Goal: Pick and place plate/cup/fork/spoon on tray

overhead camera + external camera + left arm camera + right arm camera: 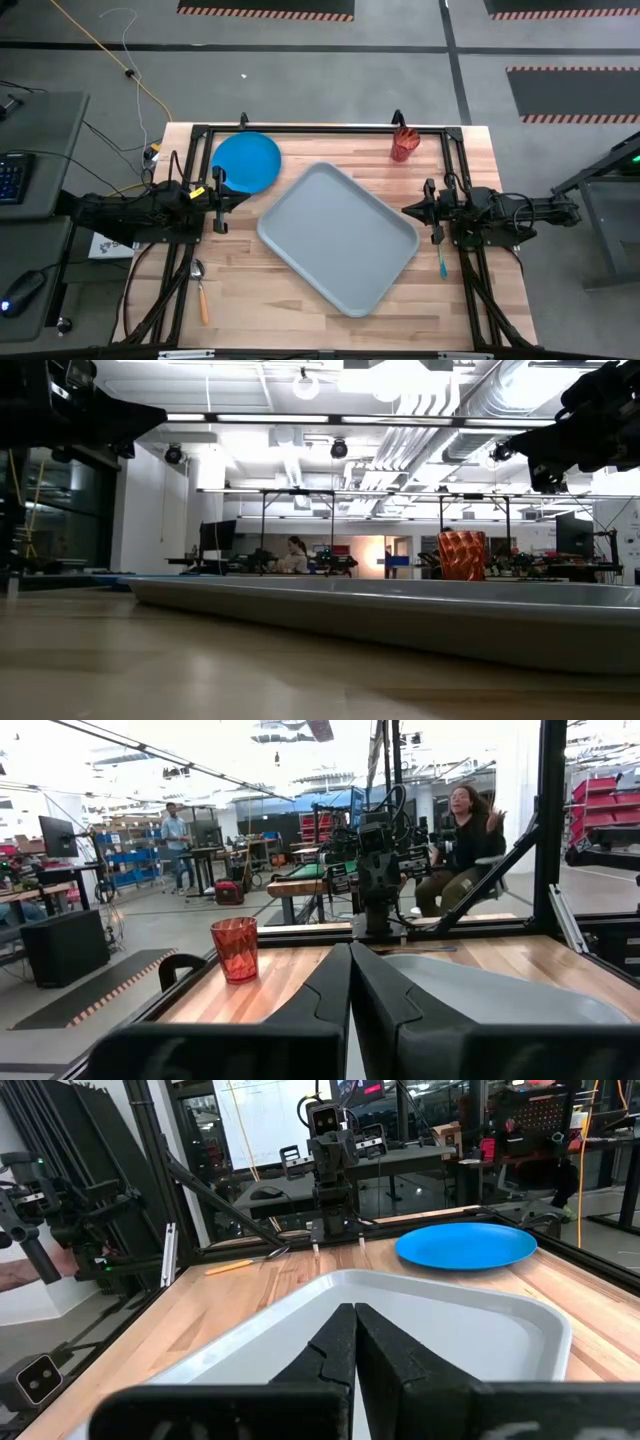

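Observation:
The pale grey tray [338,237] lies askew in the middle of the wooden table. The blue plate [246,161] lies flat at the far left, beside the tray's far-left corner. The red-orange cup [403,144] stands upright at the far right. The orange-handled spoon [200,290] lies near the left front, beside the left arm's frame. The teal-handled fork [442,262] lies under the right arm, right of the tray. My left gripper [240,200] is shut and empty at the tray's left edge, above the table. My right gripper [406,210] is shut and empty at the tray's right edge.
A black metal frame [320,128] runs along the table's far edge and down both sides. People are in the room beyond the table, one seated [462,840] and one standing [178,845]. Bare wood shows in front of the tray [270,310].

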